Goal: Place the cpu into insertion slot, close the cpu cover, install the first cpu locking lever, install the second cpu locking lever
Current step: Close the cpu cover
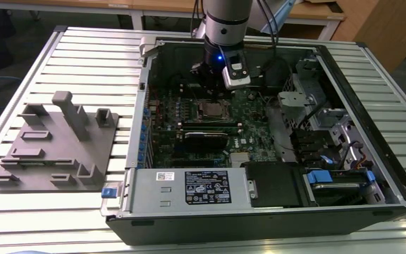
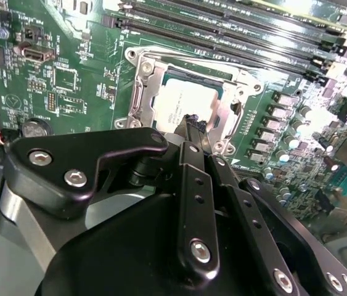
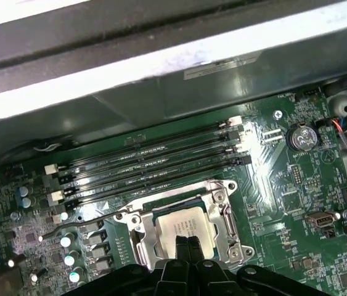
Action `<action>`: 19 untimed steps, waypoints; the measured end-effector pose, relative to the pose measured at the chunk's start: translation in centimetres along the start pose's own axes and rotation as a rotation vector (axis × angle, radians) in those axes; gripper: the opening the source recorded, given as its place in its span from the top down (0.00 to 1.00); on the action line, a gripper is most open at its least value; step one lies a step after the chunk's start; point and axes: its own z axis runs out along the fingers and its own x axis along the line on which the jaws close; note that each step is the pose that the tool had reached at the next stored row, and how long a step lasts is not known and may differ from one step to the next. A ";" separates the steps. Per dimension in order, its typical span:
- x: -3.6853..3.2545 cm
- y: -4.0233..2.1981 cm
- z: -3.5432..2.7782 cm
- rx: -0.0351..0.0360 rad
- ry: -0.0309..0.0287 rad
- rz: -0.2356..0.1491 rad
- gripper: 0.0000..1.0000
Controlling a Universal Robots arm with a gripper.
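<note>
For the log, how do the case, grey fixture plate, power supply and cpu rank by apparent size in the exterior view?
1. case
2. fixture plate
3. power supply
4. cpu
The cpu lies a little farther from the camera, but the gap is too wide for that to change its place.

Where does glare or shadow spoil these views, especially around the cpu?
First wrist view: the case edge blows out white and glare flares on the memory slots; the cpu is evenly lit. Second wrist view: glare washes the cpu's top. Exterior view: the insertion slot is dim against the bright table.
</note>
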 end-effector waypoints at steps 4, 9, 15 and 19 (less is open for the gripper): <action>0.00 0.00 0.01 -0.0003 0.0011 -0.044 0.90; 0.00 0.00 0.05 -0.0011 0.0024 -0.101 0.90; 0.00 0.00 0.15 -0.0019 0.0047 -0.197 0.90; 0.00 -0.01 0.24 -0.0026 0.0063 -0.263 0.90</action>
